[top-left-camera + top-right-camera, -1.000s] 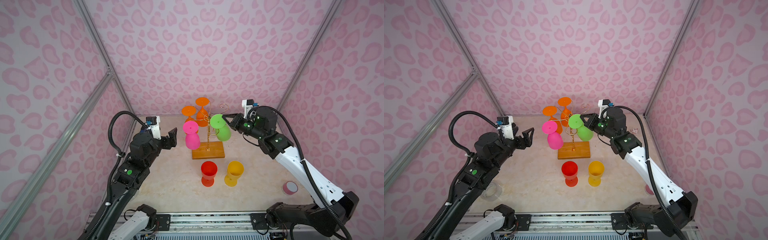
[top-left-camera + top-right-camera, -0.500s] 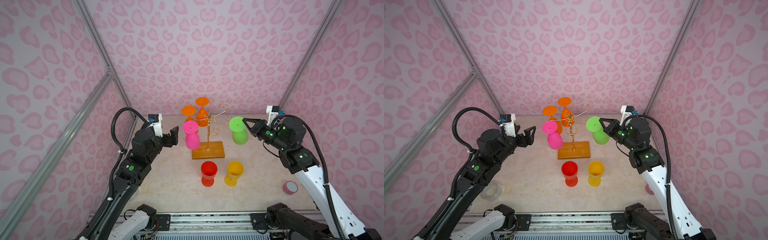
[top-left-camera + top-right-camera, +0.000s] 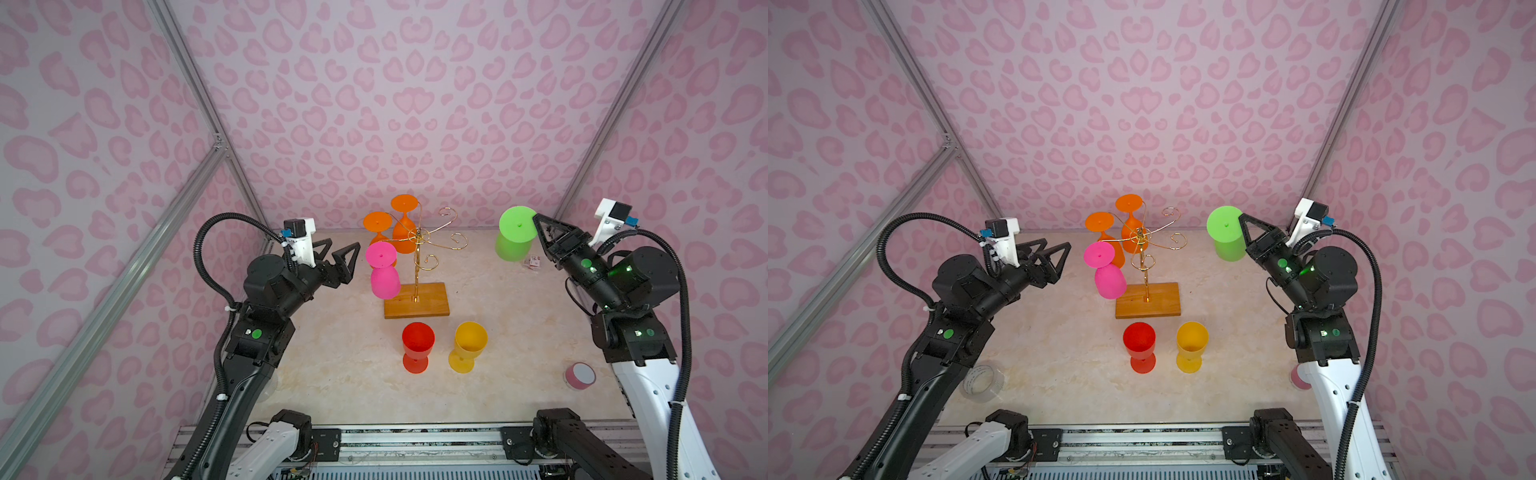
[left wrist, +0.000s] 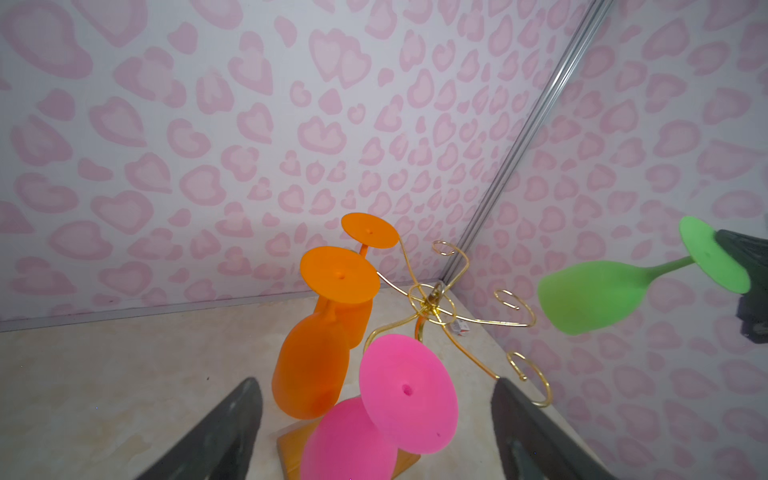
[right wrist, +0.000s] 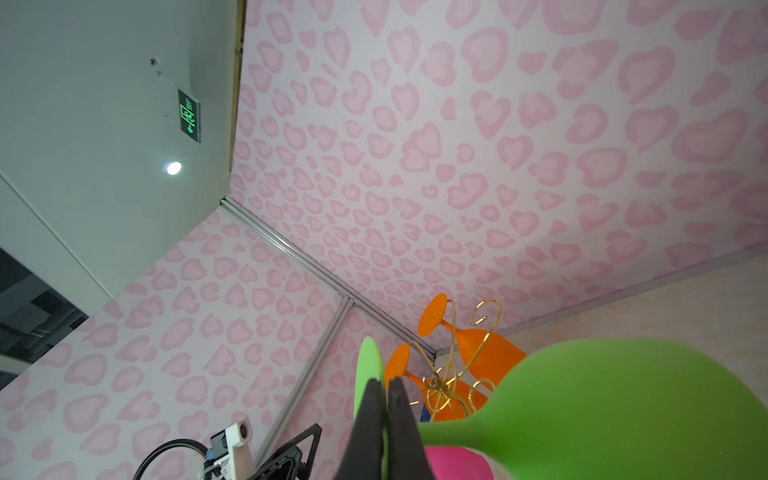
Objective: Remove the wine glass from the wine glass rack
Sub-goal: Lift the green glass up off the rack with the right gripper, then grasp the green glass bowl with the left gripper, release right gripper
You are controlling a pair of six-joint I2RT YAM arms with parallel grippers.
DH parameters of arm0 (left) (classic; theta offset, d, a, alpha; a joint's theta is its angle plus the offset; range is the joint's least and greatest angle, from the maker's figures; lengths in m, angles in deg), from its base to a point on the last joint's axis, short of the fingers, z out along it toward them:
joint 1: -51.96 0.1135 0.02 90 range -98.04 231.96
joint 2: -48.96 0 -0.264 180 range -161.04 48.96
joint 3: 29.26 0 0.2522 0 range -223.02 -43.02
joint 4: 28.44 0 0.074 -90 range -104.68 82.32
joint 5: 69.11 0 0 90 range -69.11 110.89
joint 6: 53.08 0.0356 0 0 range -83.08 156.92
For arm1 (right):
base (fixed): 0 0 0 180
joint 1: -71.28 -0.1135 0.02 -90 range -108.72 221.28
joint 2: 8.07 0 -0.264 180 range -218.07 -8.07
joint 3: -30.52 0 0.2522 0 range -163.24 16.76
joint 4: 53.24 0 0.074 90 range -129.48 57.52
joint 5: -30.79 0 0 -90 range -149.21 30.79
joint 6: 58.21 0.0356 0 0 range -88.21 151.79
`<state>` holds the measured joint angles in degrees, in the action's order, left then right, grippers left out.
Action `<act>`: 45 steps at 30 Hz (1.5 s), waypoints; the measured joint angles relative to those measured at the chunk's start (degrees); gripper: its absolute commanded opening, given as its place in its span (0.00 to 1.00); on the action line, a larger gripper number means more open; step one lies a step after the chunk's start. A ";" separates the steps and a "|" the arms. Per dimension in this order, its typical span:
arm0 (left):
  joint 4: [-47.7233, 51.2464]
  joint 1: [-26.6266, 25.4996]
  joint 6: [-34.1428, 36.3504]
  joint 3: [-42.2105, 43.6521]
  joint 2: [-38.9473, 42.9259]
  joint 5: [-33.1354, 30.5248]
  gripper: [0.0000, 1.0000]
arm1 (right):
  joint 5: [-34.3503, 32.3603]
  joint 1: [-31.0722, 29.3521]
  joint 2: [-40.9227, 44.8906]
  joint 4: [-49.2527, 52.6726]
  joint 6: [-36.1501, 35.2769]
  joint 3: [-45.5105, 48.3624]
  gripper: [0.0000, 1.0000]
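The green wine glass (image 3: pixel 510 248) hangs bowl-down near the back right corner of the bench (image 3: pixel 353 374), clear of the gold rack (image 3: pixel 432 301). The right fingers (image 5: pixel 370 424) pinch its flat foot. The left fingers (image 4: pixel 216 440) are wide open, empty, by the pink glass (image 3: pixel 385 282).

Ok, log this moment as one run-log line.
right gripper: shut on green glass foot, clear of rack | left gripper: open, facing pink glass | rack: pink glass, orange glasses hanging | table: red glass, yellow glass upright

The bench (image 3: pixel 340 374) is topped centrally by the wine glass rack (image 3: pixel 417 300) — a red glass (image 3: pixel 417 347) and a yellow glass (image 3: pixel 467 347) are stood nearer.
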<state>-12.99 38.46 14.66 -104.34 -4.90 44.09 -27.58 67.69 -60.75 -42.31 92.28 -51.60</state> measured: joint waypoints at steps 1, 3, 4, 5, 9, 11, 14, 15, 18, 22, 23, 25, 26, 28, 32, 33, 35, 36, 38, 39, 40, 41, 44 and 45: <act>-1.84 0.26 -1.03 0.02 -0.50 2.40 0.88 | 0.39 0.00 -0.31 -2.84 1.01 0.39 0.00; -6.86 0.50 -3.65 0.02 -1.84 8.22 0.88 | 1.27 0.00 -1.05 -8.50 3.28 1.22 0.00; -9.33 0.66 -4.96 0.02 -2.40 10.73 0.88 | 1.49 0.00 -1.49 -11.45 4.50 1.68 0.00; -11.98 0.68 -6.43 0.02 -3.10 13.49 0.88 | 1.64 -0.02 -1.97 -14.82 5.84 2.14 0.00; -22.16 0.70 -12.00 0.00 -6.16 21.46 0.88 | 2.62 -0.13 -4.13 -26.71 9.79 3.54 0.00; -26.14 0.74 -14.88 0.00 -7.89 23.98 0.88 | 2.67 -0.66 -6.10 -32.70 12.28 4.00 0.00; -32.24 0.74 -19.08 -0.11 -10.47 26.95 0.88 | 2.99 -1.95 -9.03 -39.60 16.28 4.39 0.00; -34.16 0.74 -20.48 -0.20 -11.21 27.74 0.87 | 2.93 -2.84 -10.34 -42.56 17.92 4.44 0.00; -40.15 0.66 -24.92 -0.76 -13.79 29.88 0.87 | 2.91 -5.99 -13.84 -50.14 21.53 4.28 0.00; -46.88 0.35 -30.03 -1.73 -17.00 32.09 0.87 | 2.82 -10.86 -19.30 -59.21 25.99 3.02 0.00; -48.52 0.24 -31.32 -1.86 -17.81 32.41 0.87 | 2.73 -12.07 -20.83 -61.77 27.04 2.51 0.00; -50.84 0.11 -33.66 -2.12 -19.04 32.98 0.87 | 2.62 -13.88 -23.37 -65.59 29.38 1.79 0.00; -51.80 0.07 -34.53 -2.36 -19.58 33.27 0.87 | 2.56 -14.86 -24.72 -67.67 30.56 1.38 0.00; -53.55 -0.02 -35.60 -2.67 -20.37 33.62 0.87 | 2.14 -15.98 -26.97 -71.58 32.72 0.68 0.00; -55.80 -0.11 -37.64 -2.99 -21.77 33.99 0.87 | 0.83 -18.32 -30.88 -77.35 36.72 -0.31 0.00; -55.84 -0.13 -37.70 -3.06 -22.03 34.01 0.87 | 0.72 -18.73 -31.47 -78.29 37.44 -0.33 0.00; -56.06 -0.22 -37.86 -3.23 -22.53 33.99 0.87 | 0.42 -19.67 -32.83 -80.54 39.06 -0.44 0.00; -56.22 -0.24 -38.12 -3.30 -22.75 33.99 0.87 | 0.35 -20.04 -33.46 -81.37 39.89 -0.52 0.00; -56.37 -0.24 -38.12 -3.39 -23.26 33.97 0.87 | 0.37 -20.48 -34.45 -82.25 40.92 -0.94 0.00; -56.43 -0.24 -38.12 -3.39 -23.54 33.97 0.87 | 0.35 -20.83 -34.77 -82.60 41.16 -1.18 0.00; -56.41 -0.26 -38.14 -3.39 -23.71 33.94 0.87 | 0.35 -21.11 -35.08 -82.90 41.57 -1.40 0.00; -56.41 -0.35 -38.14 -3.41 -23.93 33.94 0.87 | 0.44 -21.38 -35.36 -83.08 42.05 -1.68 0.00; -56.43 -0.35 -38.34 -3.63 -24.37 33.90 0.87 | 0.94 -22.12 -36.22 -83.89 42.69 -2.47 0.00; -56.43 -0.33 -38.32 -3.69 -24.44 33.88 0.87 | 1.03 -22.18 -36.44 -84.06 43.10 -2.58 0.00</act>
<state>-69.42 38.13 -23.66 -108.03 -29.34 77.97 -26.55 45.50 -97.19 -126.37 135.38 -54.18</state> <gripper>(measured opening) 0.873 0.049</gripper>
